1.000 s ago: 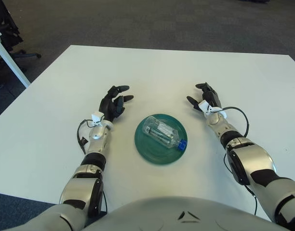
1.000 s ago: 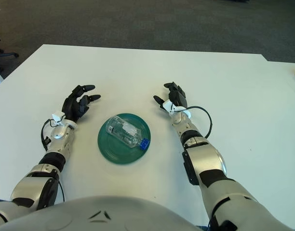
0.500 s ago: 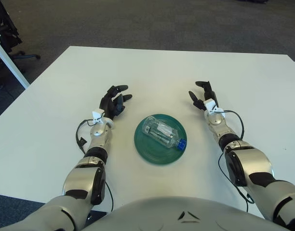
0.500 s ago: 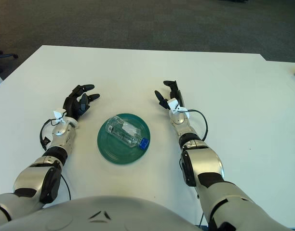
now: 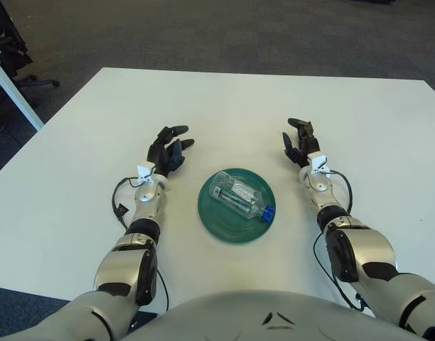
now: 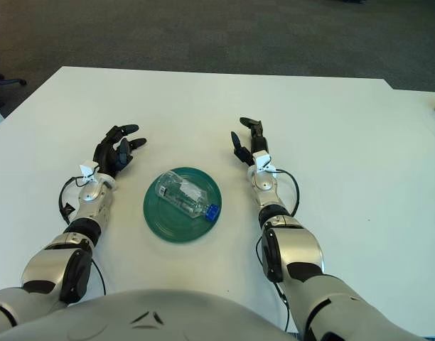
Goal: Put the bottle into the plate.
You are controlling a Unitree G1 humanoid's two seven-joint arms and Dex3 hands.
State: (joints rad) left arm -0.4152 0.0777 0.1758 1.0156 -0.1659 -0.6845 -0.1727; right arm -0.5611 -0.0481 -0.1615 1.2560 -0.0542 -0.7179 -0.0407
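Inside the green plate [image 5: 224, 225] the clear plastic bottle [image 5: 239, 197] lies diagonally, blue cap toward the robot's right, flanked by the left hand [image 5: 166, 150] and right hand [image 5: 300, 142], fingers spread, empty.

A broad white table [image 5: 224, 99] fills most of the scene, its matte top evenly lit and its far edge running straight across the upper part of both views. Beyond it lies dark grey carpet [image 5: 224, 32], flecked and uniform, stretching to the top of the frame. At the far left, the corner and slanting leg of a second white table [image 5: 13, 89] show, with the wheeled base of a black office chair [image 5: 22, 71] behind it. At the right, another white surface [image 6: 425, 99] abuts the table.
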